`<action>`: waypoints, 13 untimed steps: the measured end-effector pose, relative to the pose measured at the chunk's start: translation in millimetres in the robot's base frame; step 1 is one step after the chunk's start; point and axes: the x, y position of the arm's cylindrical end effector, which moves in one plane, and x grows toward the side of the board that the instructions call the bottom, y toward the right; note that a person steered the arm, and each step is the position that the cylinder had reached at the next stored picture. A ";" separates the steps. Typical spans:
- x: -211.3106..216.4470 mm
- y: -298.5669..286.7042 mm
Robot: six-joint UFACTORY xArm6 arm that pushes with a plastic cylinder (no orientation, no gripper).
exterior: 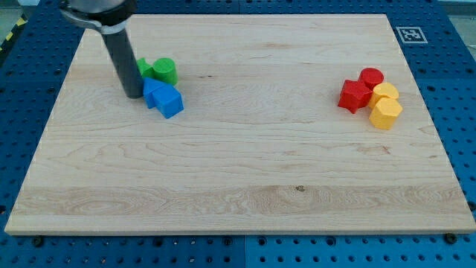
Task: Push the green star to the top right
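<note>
The green star [143, 68] sits at the view's upper left, half hidden behind my dark rod. My tip [132, 95] rests on the board just left of and below the star, touching the blue blocks' left side. A green cylinder [165, 71] stands right next to the star on its right. Two blue blocks [163, 97] lie just below the green pair, touching them.
At the view's right a cluster holds a red star [354, 96], a red cylinder [371, 77], a yellow heart [386, 93] and a yellow hexagon block [385, 113]. A marker tag [410, 34] sits off the wooden board [238, 186] at the top right corner.
</note>
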 end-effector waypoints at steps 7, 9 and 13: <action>-34.5 -22.9; -77.7 -11.1; -127.2 90.4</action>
